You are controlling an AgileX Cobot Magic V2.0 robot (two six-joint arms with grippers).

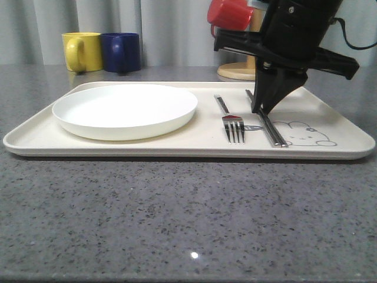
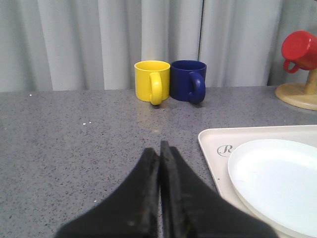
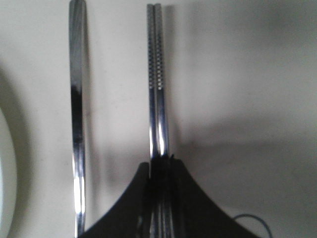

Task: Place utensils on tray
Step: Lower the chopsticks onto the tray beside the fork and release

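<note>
A: Front view first. What do the utensils look like?

B: Shiny silver metal, slim. The fork (image 1: 230,121) lies flat on the cream tray (image 1: 35,137), tines toward the camera, handle pointing to 12 o'clock. Just beside it, at its 3 o'clock, the pair of chopsticks (image 1: 274,133) lies flat as well, the two sticks pressed side by side and running roughly parallel to the fork. Their near ends sit next to the grey rabbit drawing (image 1: 303,133) on the tray.

A: And the tray itself?

B: Large, rectangular, rounded corners, low rim. A white plate (image 1: 125,109) takes up its 9 o'clock half; the cutlery lies at 3 o'clock of that plate, apart from it.

A: How is the right arm posed?

B: It comes down steeply from above, the right gripper (image 1: 263,108) pointing down onto the chopsticks around their middle. In the right wrist view the sticks (image 3: 158,94) run straight out from between the black fingers (image 3: 185,198), which are clamped together on them. The fork handle (image 3: 77,114) lies parallel alongside, not touched.

A: Are the chopsticks lifted?

B: They appear to rest on the tray along their length; I cannot tell if the gripped part is raised at all.

A: The left arm?

B: In the left wrist view the left gripper (image 2: 160,161) is held well above the grey table (image 2: 74,139), its fingers closed against each other with nothing between them. The tray corner (image 2: 210,141) and plate lie at its 3 o'clock. A yellow mug (image 2: 152,81) and a blue mug (image 2: 188,80) stand touching at 12 o'clock, by the curtain, and a red mug (image 2: 299,49) hangs on a wooden stand (image 2: 302,94) at 2 o'clock.
</note>
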